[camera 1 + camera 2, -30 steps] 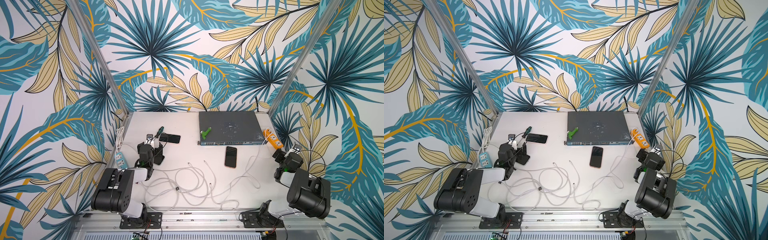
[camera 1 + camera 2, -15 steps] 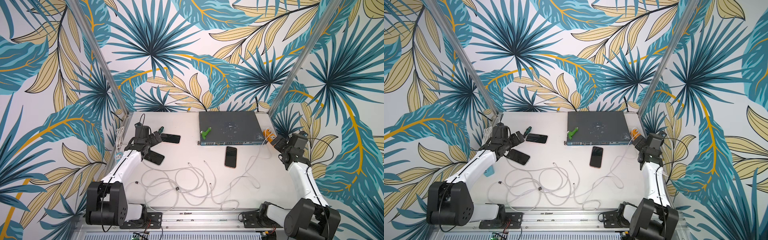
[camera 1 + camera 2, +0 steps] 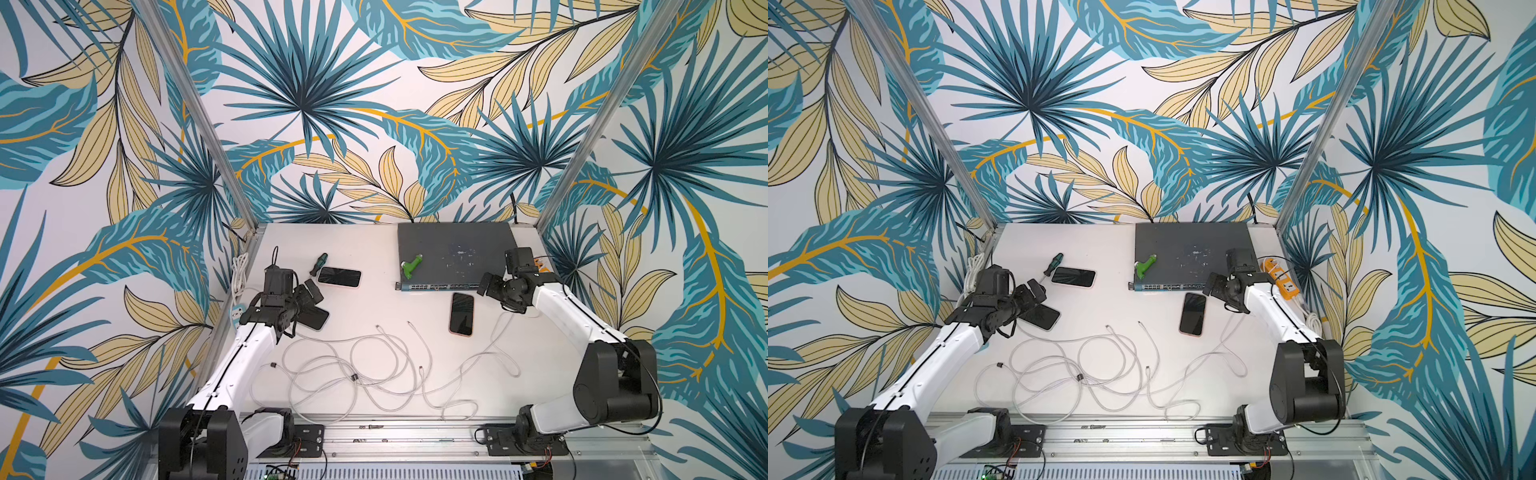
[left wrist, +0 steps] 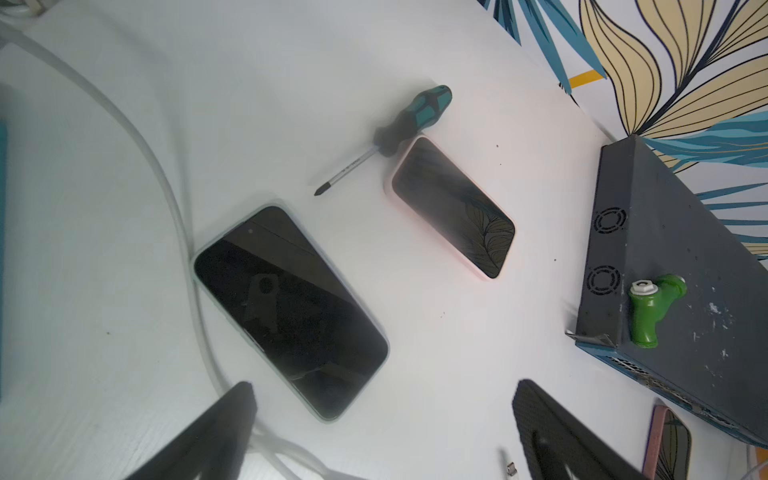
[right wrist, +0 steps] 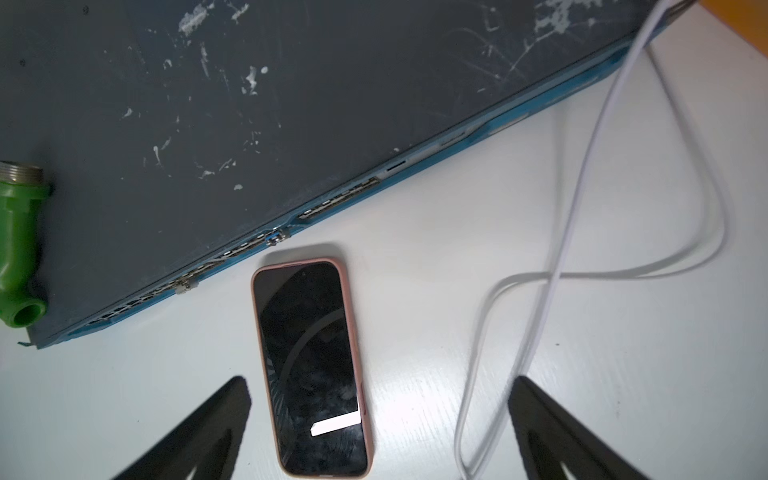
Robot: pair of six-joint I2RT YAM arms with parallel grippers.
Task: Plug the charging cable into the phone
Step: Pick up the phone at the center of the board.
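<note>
— Jaws first?

— Both spread wide, gripping nothing: left gripper (image 3: 313, 293) poised above a black-screened phone in a pale grey-green case (image 4: 291, 311); right gripper (image 5: 379, 380) poised just beside a black-screened phone in a dusty pink case (image 5: 311, 365), close to the front of the flat dark grey network switch (image 3: 457, 257).

— Any other phone?

— A third, black-screened in a pale pink case (image 3: 339, 276), touching a green-handled screwdriver (image 3: 319, 264).

— And the cable?

— Loose on the white tabletop (image 3: 374, 249): a tangle of thin white charging cables (image 3: 354, 376), loops crossing, between the two arms and nearer their bases than any phone. Small plug ends scattered about, one plug end (image 3: 409, 322) not far from the dusty pink phone. No plug seated in that phone yet.

— Handling?

— Likely light and limp, with no stiffness to push with. Best pinched on the hard plug body, not the cord, leaving the metal tip proud. Expect trailing loops and snags from the tangle.

— The phone itself?

— Rigid, smooth, probably slippery on the table, with fragile glass. Better held by the long case edges, or braced at the far end against sliding.

— Matching plug and port?

— Cannot tell; too small in every view.
</note>
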